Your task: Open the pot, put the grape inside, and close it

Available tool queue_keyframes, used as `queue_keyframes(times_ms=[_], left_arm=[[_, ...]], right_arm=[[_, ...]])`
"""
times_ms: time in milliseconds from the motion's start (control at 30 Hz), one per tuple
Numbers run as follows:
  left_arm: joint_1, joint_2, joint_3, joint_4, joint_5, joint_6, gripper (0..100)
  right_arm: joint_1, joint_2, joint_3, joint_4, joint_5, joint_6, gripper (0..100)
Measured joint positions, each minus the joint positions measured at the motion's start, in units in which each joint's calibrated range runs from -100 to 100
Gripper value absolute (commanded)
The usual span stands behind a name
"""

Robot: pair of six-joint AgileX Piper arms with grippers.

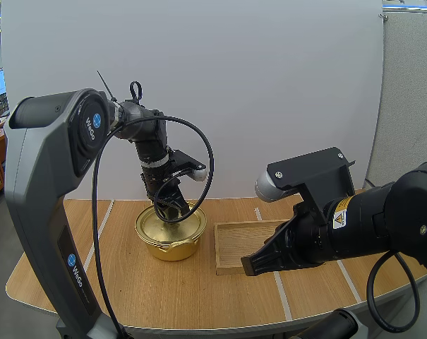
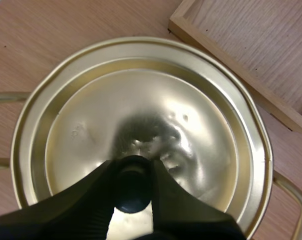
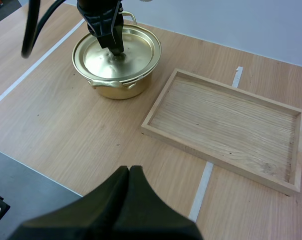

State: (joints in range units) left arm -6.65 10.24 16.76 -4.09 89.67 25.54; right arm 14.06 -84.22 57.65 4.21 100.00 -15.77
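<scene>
Pot (image 1: 169, 247) is sitting lidded on the counter (image 1: 199, 289), left end effector (image 2: 132, 170) pinching its knob (image 2: 133, 195). Right end effector (image 3: 129, 171) is hovering clenched, empty; arm badge (image 1: 93, 127) reading "WeGo".

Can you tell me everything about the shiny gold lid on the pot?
The lid is round, shiny gold metal, with a raised rim and stepped rings round its middle. A small black knob stands at its centre. It lies flat and closed on the gold pot, which stands on the wooden table beside the tray. The left gripper pinches the knob between its two black fingers.
</scene>
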Motion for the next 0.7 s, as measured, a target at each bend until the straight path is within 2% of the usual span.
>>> queue_keyframes(times_ms=[100,133,200,267,300,333,367,400,700], left_arm=[[-0.07,0.0,0.0,0.1,0.0,-0.2,1],[-0.15,0.0,0.0,0.2,0.0,-0.2,4],[-0.15,0.0,0.0,0.4,0.0,-0.3,18],[-0.15,0.0,0.0,0.4,0.1,-0.3,39],[-0.15,0.0,0.0,0.4,0.1,-0.3,55],[-0.15,0.0,0.0,0.5,0.1,-0.3,76],[-0.15,0.0,0.0,0.5,0.1,-0.4,90],[-0.15,0.0,0.0,0.5,0.1,-0.4,100],[-0.15,0.3,-3.5,0.9,5.1,-1.0,100]], right_arm=[[0.0,0.0,0.0,0.0,0.0,0.0,0],[0.0,0.0,0.0,0.0,0.0,0.0,0],[0.0,0.0,0.0,0.0,0.0,0.0,0],[0.0,0.0,0.0,0.0,0.0,0.0,0],[0.0,0.0,0.0,0.0,0.0,0.0,0],[0.0,0.0,0.0,0.0,0.0,0.0,0],[0.0,0.0,0.0,0.0,0.0,0.0,0],[0.0,0.0,0.0,0.0,0.0,0.0,0],[0.0,0.0,0.0,0.0,0.0,0.0,0]])
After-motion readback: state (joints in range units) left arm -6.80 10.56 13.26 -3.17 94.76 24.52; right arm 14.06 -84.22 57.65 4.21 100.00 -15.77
